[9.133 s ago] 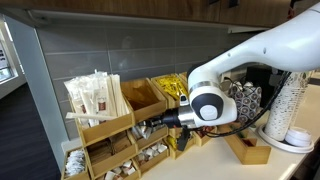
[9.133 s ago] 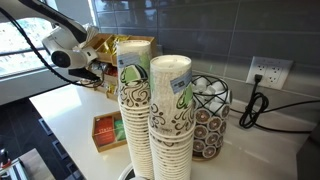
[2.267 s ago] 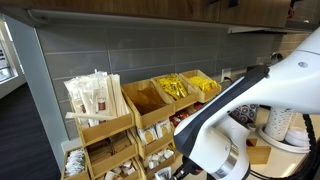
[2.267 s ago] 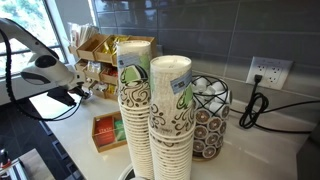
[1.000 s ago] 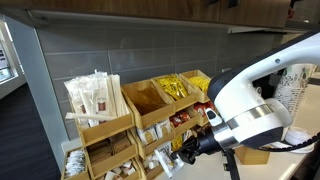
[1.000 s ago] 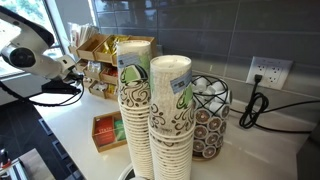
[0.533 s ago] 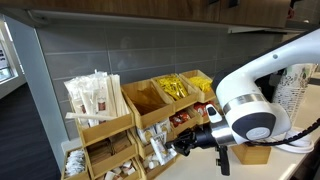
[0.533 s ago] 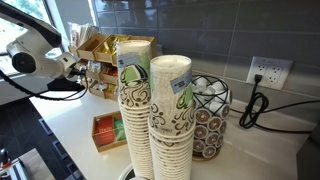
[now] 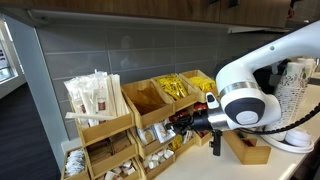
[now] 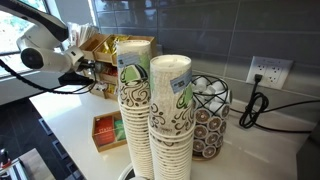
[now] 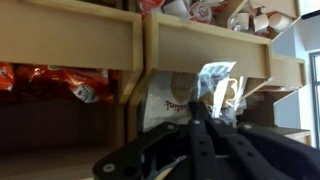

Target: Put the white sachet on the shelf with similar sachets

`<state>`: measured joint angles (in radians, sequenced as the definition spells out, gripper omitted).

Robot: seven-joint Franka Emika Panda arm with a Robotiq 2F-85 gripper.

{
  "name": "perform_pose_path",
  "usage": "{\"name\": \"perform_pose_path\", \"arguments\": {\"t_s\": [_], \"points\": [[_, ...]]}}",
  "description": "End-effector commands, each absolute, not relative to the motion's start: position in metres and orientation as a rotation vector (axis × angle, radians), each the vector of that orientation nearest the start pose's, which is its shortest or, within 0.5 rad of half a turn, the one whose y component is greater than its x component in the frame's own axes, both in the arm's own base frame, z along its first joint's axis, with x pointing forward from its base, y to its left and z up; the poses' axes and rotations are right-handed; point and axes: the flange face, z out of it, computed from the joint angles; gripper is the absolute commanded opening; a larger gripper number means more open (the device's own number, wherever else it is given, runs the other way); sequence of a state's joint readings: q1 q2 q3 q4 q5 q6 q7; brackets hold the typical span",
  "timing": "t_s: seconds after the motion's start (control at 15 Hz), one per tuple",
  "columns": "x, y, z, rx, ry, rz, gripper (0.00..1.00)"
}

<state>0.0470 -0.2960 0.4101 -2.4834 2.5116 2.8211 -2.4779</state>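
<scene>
The small, flat white paper sachet (image 11: pixel 214 78) hangs pinched by its upper edge in the black two-finger gripper (image 11: pixel 197 118), whose fingers are closed on it. In the wrist view it sits just in front of the middle tier of the light bamboo-coloured wooden shelf (image 11: pixel 70 40). It looks feather-light, thin and limp, so it will likely flex or flutter. It is hardly fragile, though easy to crease. The paper may be slick, so a firm pinch on one edge, near its middle, seems the sound hold, and it should fall roughly where it is let go.

In an exterior view the gripper (image 9: pixel 182 122) is at the front of the shelf (image 9: pixel 105 130). On the top tier, the left bin holds long white-wrapped sticks (image 9: pixel 95 95), the next bin (image 9: pixel 140 98) shows mostly bare wood, and the bin to its right holds yellow packets (image 9: pixel 175 87). Small white lidded cups fill most of the low, near bins. In the wrist view the bin straight ahead holds pale packets with brown print (image 11: pixel 170 98), with orange-red packets (image 11: pixel 45 80) to its left and small lidded cups (image 11: pixel 190 8) in the tier below. Whether the pale packets match the sachet I cannot tell
</scene>
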Motion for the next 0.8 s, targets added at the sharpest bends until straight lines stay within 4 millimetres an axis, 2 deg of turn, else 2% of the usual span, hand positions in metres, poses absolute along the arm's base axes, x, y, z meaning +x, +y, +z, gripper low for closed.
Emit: {"name": "perform_pose_path", "arguments": {"t_s": [0.0, 0.4, 0.73], "points": [[0.406, 0.166, 0.392, -2.255, -0.659, -1.520, 0.00], [0.409, 0.182, 0.394, -2.207, -0.641, -1.511, 0.00], [0.413, 0.187, 0.394, -2.173, -0.623, -1.518, 0.00]]}}
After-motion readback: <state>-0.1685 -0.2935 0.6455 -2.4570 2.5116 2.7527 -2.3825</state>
